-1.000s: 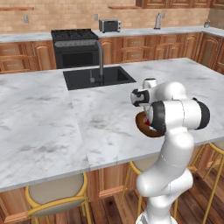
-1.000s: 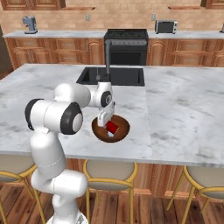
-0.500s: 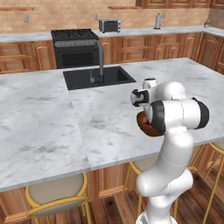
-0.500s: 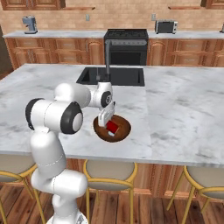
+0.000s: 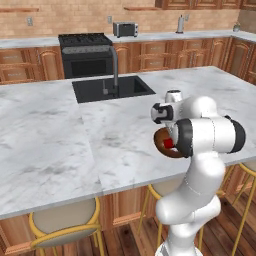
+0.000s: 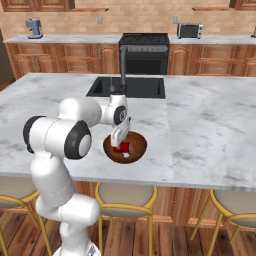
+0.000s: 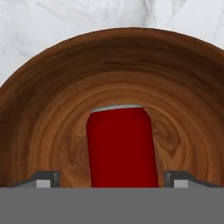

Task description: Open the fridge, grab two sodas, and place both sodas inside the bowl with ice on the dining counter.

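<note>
My gripper stands wide open over the wooden bowl on the marble dining counter; the red soda can lies between my fingertips, not gripped.

Red soda can lies inside the wooden bowl, on its side as far as the hand view shows, silver rim pointing away toward the far wall of the bowl. Bowl is round, shallow, reddish-brown with darker ringed grain inside, sitting on the white-grey veined marble dining counter near its front edge, nearer than the black sink. From the right base view the can shows as a small red patch about mid-bowl.
</note>
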{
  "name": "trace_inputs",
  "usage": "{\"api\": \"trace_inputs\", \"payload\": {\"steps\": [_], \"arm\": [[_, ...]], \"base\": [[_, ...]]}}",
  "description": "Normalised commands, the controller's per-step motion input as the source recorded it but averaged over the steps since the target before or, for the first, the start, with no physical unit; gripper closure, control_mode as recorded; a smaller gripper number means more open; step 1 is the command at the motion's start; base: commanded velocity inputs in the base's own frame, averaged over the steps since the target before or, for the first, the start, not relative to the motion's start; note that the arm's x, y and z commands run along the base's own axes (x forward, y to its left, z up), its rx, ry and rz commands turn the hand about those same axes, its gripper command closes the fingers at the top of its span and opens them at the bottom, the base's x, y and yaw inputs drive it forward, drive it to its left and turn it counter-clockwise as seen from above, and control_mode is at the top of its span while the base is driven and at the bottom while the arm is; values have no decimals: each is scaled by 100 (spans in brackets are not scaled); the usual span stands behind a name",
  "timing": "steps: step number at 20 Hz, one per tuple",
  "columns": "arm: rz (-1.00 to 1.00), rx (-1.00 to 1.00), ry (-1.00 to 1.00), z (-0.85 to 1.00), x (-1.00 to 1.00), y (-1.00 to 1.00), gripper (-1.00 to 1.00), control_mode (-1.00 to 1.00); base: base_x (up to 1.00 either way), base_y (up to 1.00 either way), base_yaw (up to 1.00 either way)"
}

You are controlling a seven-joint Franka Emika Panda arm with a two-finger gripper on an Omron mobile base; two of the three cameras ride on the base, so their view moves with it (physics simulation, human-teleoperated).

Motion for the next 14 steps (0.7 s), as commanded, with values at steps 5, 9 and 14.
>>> {"api": "trace_inputs", "payload": {"steps": [5,9,14], "arm": [[-2,3,-10,36,-36,0,-100,-100],[-6,6,-19,54,-71,0,-100,-100],[-17,6,-22,63,-80,1,-100,-100]], "base": [[0,0,0],[0,0,0],[0,0,0]]}}
